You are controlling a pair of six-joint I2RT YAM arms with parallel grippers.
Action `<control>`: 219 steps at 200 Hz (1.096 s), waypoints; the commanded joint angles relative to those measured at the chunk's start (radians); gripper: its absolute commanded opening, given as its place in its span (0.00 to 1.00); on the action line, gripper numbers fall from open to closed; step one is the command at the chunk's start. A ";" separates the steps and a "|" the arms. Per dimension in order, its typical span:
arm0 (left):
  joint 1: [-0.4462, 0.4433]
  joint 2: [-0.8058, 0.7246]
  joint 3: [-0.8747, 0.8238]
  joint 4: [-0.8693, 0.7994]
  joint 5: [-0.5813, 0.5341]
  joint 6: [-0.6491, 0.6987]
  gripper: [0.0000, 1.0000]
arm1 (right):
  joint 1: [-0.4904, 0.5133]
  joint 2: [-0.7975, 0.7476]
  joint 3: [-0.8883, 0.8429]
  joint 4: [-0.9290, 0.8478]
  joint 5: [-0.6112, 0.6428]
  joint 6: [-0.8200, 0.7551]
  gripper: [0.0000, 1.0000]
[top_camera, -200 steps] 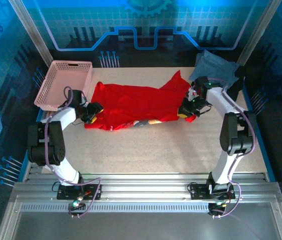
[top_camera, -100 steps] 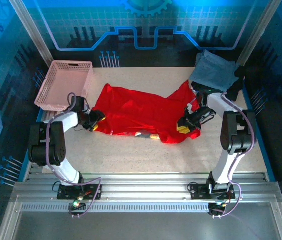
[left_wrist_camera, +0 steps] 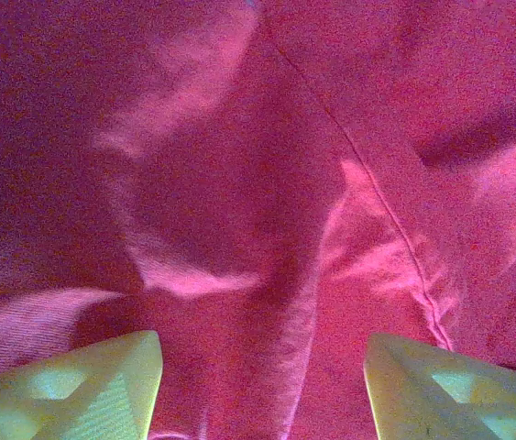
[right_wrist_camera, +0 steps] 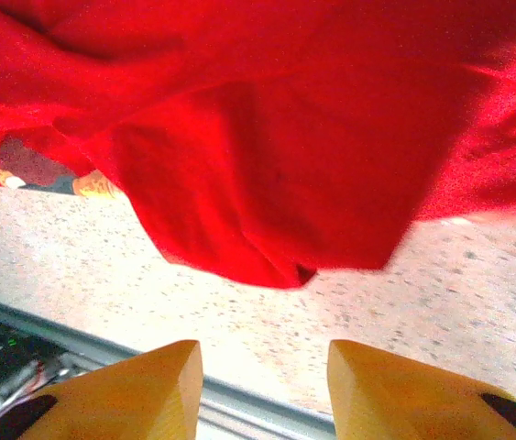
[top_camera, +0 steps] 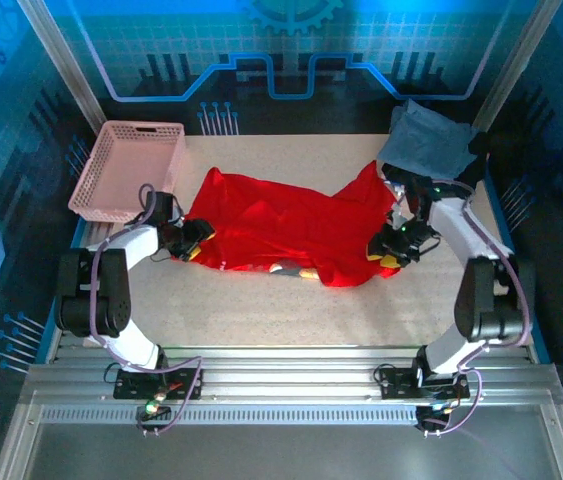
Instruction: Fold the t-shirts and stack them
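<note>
Still on the spread-it-out step, I'd say: the bright red cloth t-shirt (top_camera: 281,225) lies rumpled on the tabletop (top_camera: 291,320), just right of the pink plastic mesh basket (top_camera: 96,180).

Right pincer (top_camera: 386,252) is released at the shirt's end far from the basket. Left pincer (top_camera: 199,240) is at the basket end, but I can't tell if it's grasping cloth. Next up is probably smoothing, then a first fold. The print's mostly tucked under.

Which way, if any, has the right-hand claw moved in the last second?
Yes. The right gripper has come toward the near edge of the table, away from the grey-blue shirts in the far corner.
</note>
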 commanded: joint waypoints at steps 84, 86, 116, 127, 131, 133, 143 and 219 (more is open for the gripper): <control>-0.075 0.052 0.015 0.035 0.013 0.001 0.61 | -0.007 0.127 -0.079 0.299 0.044 0.099 0.32; -0.075 0.054 0.014 0.035 0.013 0.001 0.61 | -0.006 0.129 -0.077 0.298 0.043 0.101 0.31; -0.077 0.060 0.006 0.030 -0.005 0.004 0.61 | -0.014 0.101 -0.043 0.240 0.018 0.095 0.06; -0.077 0.064 0.008 0.022 -0.017 0.006 0.61 | -0.023 0.078 -0.027 0.201 -0.004 0.085 0.03; -0.076 0.068 0.008 0.019 -0.022 0.006 0.61 | -0.025 0.071 -0.020 0.185 -0.013 0.079 0.03; -0.076 0.070 0.009 0.018 -0.024 0.006 0.61 | -0.026 0.067 -0.016 0.176 -0.018 0.076 0.03; -0.077 0.079 0.013 0.008 -0.036 0.005 0.60 | -0.033 0.051 0.006 0.127 -0.034 0.057 0.02; -0.077 0.161 0.060 -0.057 -0.123 -0.010 0.57 | -0.080 0.004 0.058 -0.083 -0.120 -0.043 0.05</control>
